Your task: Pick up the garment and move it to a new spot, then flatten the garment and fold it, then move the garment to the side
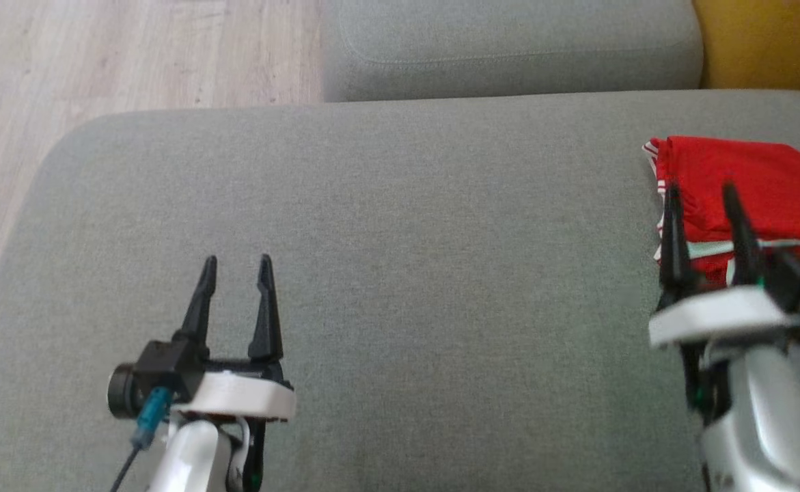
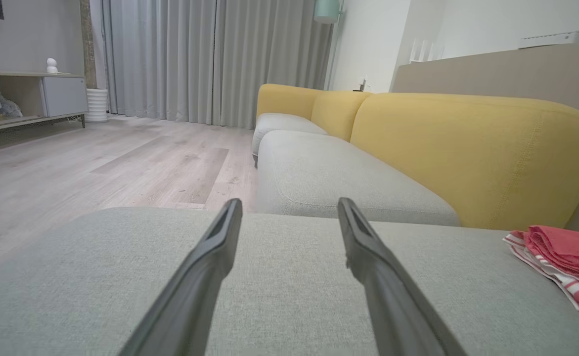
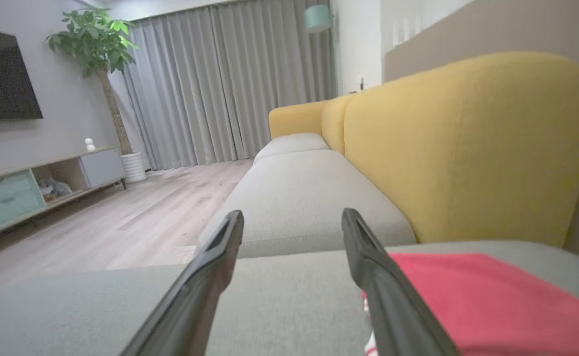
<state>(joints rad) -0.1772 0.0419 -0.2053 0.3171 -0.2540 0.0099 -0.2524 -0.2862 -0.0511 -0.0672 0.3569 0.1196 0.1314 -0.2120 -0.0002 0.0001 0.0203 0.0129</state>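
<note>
A red garment (image 1: pixel 755 188) with white stripes along its edge lies folded at the right side of the grey seat cushion (image 1: pixel 400 260). The left wrist view shows the garment (image 2: pixel 566 262) far right; in the right wrist view the garment (image 3: pixel 472 301) lies just past and right of the fingers. My right gripper (image 1: pixel 701 195) hovers over the garment's left edge, open, nothing between its fingers. My left gripper (image 1: pixel 237 263) stands open above bare cushion at the lower left, well away from the garment. Its fingers (image 2: pixel 210 262) hold nothing.
A second grey cushion (image 1: pixel 509 48) lies beyond the one I work on. Yellow backrests (image 2: pixel 472 153) run along the right. Pale wood floor (image 1: pixel 99 61) lies past the cushion's left and far edges. A low cabinet (image 3: pixel 37 188), curtains and a potted plant stand across the room.
</note>
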